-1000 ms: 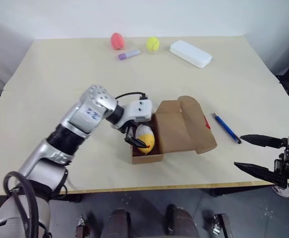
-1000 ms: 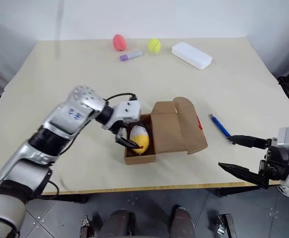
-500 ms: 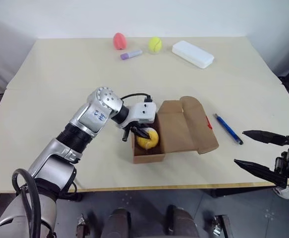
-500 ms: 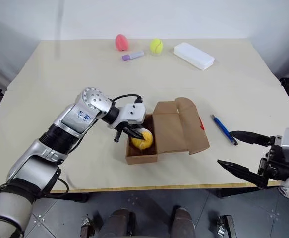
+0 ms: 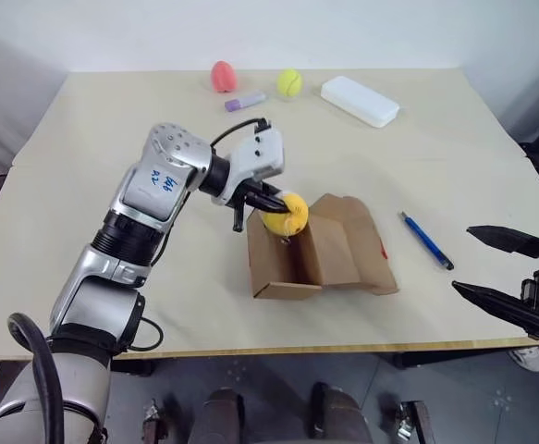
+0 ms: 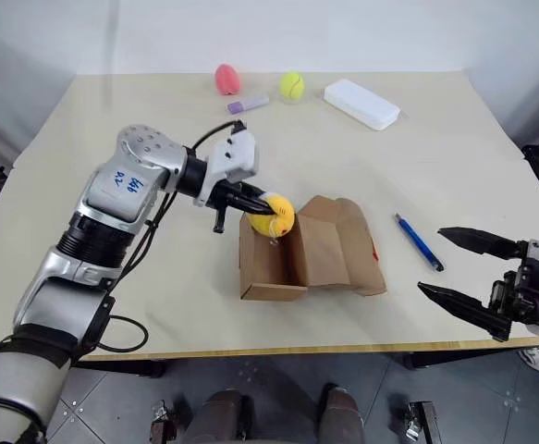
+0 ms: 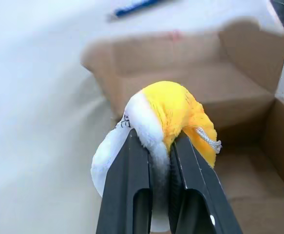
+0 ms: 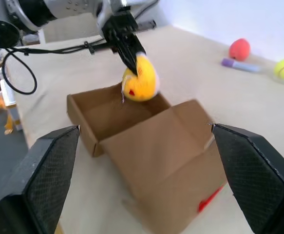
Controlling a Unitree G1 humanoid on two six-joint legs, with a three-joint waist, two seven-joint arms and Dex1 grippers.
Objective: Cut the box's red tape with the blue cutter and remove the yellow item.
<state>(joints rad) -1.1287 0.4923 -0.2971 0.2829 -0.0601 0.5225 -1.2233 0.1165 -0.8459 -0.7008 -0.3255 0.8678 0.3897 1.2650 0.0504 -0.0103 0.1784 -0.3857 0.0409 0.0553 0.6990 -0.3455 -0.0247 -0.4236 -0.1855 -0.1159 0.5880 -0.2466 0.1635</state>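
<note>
Your yellow item is out of the box: a second ago it lay down inside the carton, and now it hangs just above the box's open top, at the side farthest from the blue cutter. The left gripper has it pinched, jaws nearly shut on the soft yellow-and-white plush, which bulges around the black fingers in the left wrist view. Over that second the jaws went from wide apart to clamped, and the arm has lifted. The box has shifted too; it now looks tipped, with its opening turned more toward you, so judge that the lift dragged it a little.

The red tape shows as a parted scrap on the flap at the cutter side of the box, so the cutting looks done. The blue cutter lies flat on the bench just beside the box. Your right gripper hangs over the bench near the cutter, jaws spread wide and holding nothing.

What remains, by my reading, is to carry the item clear of the box and set it on the bench.
</note>
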